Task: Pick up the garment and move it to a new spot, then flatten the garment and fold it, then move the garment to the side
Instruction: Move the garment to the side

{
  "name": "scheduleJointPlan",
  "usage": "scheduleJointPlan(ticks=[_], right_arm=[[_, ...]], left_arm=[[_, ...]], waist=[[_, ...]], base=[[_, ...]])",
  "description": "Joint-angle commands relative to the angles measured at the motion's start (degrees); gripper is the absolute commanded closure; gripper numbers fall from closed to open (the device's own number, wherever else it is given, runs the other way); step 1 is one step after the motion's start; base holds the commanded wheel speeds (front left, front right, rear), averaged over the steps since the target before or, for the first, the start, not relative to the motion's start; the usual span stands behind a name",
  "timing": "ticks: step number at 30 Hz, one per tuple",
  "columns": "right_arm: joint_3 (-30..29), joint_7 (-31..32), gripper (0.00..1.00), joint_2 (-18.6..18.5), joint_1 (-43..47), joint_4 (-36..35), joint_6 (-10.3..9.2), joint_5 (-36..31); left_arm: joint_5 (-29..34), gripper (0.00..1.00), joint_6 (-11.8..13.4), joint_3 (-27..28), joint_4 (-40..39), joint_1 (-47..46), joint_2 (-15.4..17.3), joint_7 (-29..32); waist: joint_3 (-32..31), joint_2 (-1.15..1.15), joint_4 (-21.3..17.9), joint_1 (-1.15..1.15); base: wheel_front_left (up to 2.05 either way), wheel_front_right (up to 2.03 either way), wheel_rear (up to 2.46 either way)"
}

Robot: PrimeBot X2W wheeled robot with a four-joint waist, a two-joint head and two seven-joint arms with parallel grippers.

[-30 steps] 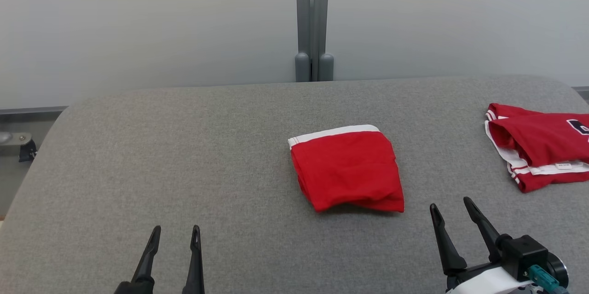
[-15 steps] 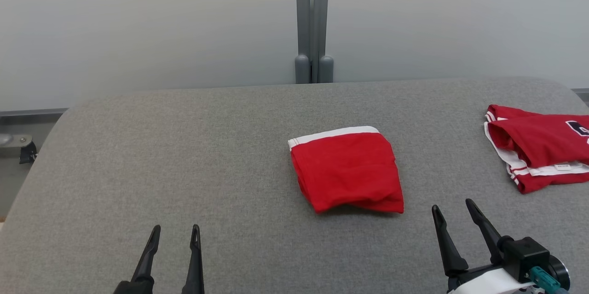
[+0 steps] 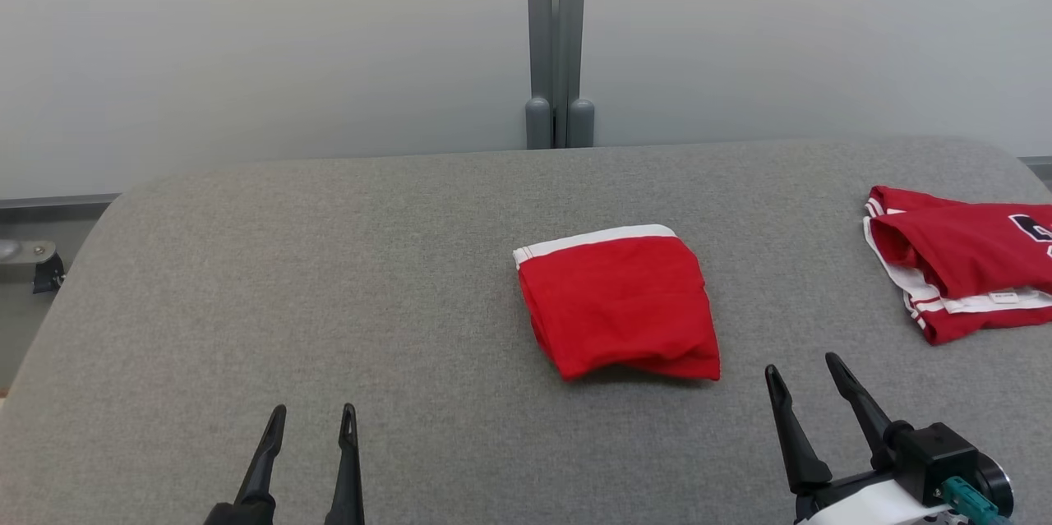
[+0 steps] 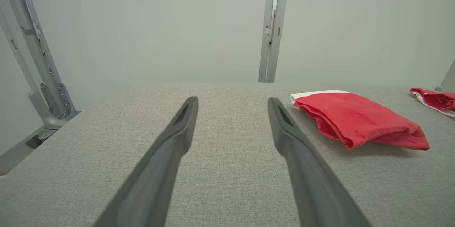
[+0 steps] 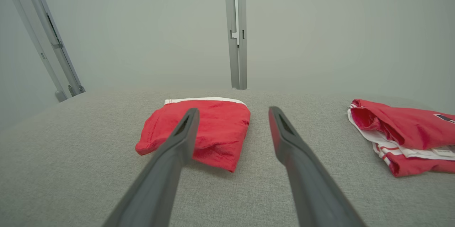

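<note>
The grey fabric-covered worktop with rounded far corners spans the head view. Behind it stands a pale plain wall, with a grey metal upright post at its middle, just beyond the worktop's far edge.

At the right edge of the worktop lies a second red garment with white striped trim, loosely folded and partly cut off by the edge of the head view. It is well apart from the task item; the right wrist view also shows it.

The task item, a folded red cloth garment with a white band, lies flat slightly right of the worktop's centre. The white band runs left to right along the far edge, facing the wall, its right end a little farther away. The rumpled, layered edge faces the robot. The outline is close to square, so a long axis cannot be told. It appears in the left wrist view and the right wrist view.

The right tool sits near the garment's near right corner, apart from it, fingers spread, grasping nothing. The left tool sits well to the garment's left, fingers likewise parted, nothing between them.
</note>
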Motion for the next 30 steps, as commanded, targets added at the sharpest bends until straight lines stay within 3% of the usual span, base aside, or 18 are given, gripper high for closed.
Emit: scheduleJointPlan(ticks=[1,20,23,30], right_arm=[[0.1,-0.1,0.0,-0.3,0.6,-0.1,0.01,0.2],[1.1,-0.1,0.0,-1.7,-2.8,2.3,0.02,6.3],[2.1,-0.1,0.0,-3.1,-5.5,3.5,0.02,9.8],[8.2,-0.1,0.0,-12.1,-15.1,10.0,0.01,22.1]], left_arm=[[-0.2,0.0,0.1,0.2,0.1,0.0,0.0,-0.2],[0.4,0.0,-0.1,-1.7,-1.2,-2.3,0.0,-0.2],[0.2,0.0,-0.1,-2.8,-1.9,-3.2,0.0,-0.2],[-0.7,0.0,-0.4,-4.6,-2.4,-6.3,0.0,-0.2]], waist=[[0.0,0.0,0.0,0.0],[4.3,0.0,2.2,0.0],[6.5,0.0,3.3,0.0],[12.0,0.0,5.5,0.0]], base=[[0.0,0.0,0.0],[0.0,0.0,0.0],[0.0,0.0,0.0],[0.0,0.0,0.0]])
